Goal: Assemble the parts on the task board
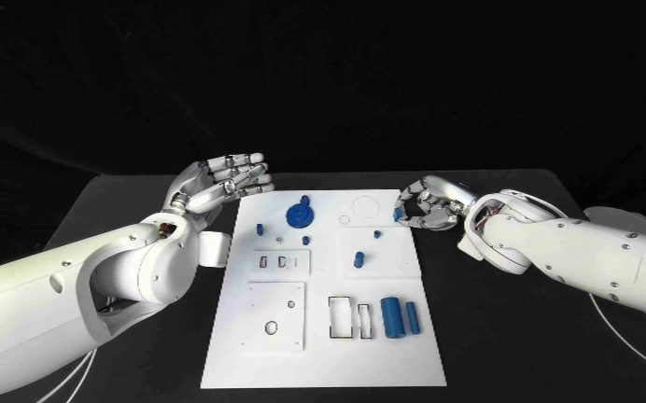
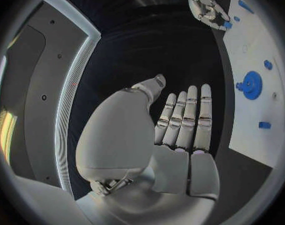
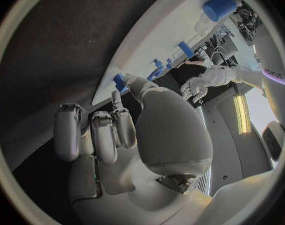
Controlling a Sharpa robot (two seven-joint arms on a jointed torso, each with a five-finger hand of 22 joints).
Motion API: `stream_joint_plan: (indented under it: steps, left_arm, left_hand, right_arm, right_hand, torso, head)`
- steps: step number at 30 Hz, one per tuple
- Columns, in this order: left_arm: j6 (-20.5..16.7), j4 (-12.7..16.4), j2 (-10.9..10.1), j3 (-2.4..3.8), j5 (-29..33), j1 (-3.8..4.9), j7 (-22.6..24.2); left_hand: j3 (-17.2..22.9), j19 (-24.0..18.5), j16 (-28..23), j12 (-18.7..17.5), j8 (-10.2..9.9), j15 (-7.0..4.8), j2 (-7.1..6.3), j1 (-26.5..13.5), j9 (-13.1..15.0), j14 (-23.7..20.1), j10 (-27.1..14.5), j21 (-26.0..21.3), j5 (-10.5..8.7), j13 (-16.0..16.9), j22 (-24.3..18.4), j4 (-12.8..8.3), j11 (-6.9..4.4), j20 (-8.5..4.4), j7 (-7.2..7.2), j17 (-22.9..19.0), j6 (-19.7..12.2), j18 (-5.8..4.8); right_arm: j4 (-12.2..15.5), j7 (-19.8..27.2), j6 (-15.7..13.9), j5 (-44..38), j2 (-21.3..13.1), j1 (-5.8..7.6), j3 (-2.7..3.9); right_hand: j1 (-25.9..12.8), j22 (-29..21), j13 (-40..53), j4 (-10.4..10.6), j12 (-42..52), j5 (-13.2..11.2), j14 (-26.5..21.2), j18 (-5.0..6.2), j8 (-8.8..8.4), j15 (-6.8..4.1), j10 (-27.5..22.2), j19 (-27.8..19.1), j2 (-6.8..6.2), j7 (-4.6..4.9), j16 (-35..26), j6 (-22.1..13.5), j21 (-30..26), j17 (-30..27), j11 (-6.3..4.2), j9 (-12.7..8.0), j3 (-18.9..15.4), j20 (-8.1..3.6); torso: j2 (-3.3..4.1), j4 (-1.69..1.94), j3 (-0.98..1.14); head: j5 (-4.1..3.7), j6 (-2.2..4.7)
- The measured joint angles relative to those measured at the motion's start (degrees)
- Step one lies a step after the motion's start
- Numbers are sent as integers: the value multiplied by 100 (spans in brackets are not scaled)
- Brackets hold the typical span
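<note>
Right hand [image 1: 428, 209] pinches a small blue part [image 1: 400, 214] at the flat white task board's [image 1: 323, 347] edge; left hand [image 1: 226, 182] hovers beside it, fingers straight, empty.

A robotics lab or test cell — not a home or shop. A black table [image 1: 512, 328] stands before a fully black backdrop [image 1: 323, 58], a setup meant for recording. On it lies a white task board [image 1: 256, 347] with cut-out slots and small blue parts [image 1: 392, 316] — a bench test fixture. In the left wrist view, grey wall panels [image 2: 39, 85] with a light strip [image 2: 70, 100] edge the dark area.
</note>
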Motion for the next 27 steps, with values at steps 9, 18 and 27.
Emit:
stream_joint_plan:
  steps: [9, 18, 27]
  left_arm:
    - [0, 0, -1, 0, 0, 0, -1]
    - [0, 0, -4, 0, 0, 0, -2]
    - [-1, 0, -5, 0, 0, 0, -2]
  left_hand:
    - [0, 0, 0, 0, 0, 0, 0, 0, 0, 0, 0, 0, 0, 0, 0, 0, 0, 0, 0, 0, 0, 0]
    - [0, 0, 0, 0, 0, 0, 0, 0, 0, 0, 0, 0, 0, 0, 0, 0, 0, 0, 0, 5, 0, 0]
    - [24, 21, 0, 0, 0, 0, 0, 0, 0, 0, 0, 0, 0, 0, -8, -24, 0, 21, 0, 9, 0, 0]
  right_arm:
    - [-13, -27, 13, -7, 29, -12, 0]
    - [-34, -52, 18, -11, 68, -27, -1]
    - [-49, -77, 17, -14, 88, -35, -1]
  right_hand:
    - [-33, 0, 0, -7, 0, -48, -21, 0, 0, -21, 20, 0, 32, -17, 0, 57, 0, 0, -20, 0, 41, 0]
    - [-32, 4, 0, -8, 0, -69, -21, 0, 0, -21, 21, -1, 32, -17, 0, 57, 0, -1, -21, -1, 72, 0]
    - [-48, 4, 4, -17, 28, -100, -18, 0, 0, -23, 51, 20, 109, -51, 0, 157, 24, -1, -52, 10, 145, -20]
  torso:
    - [0, 0, 0]
    - [-1, 1, 5]
    - [-1, 2, 7]
  head:
    - [11, -12]
    - [5, -10]
    - [8, -12]
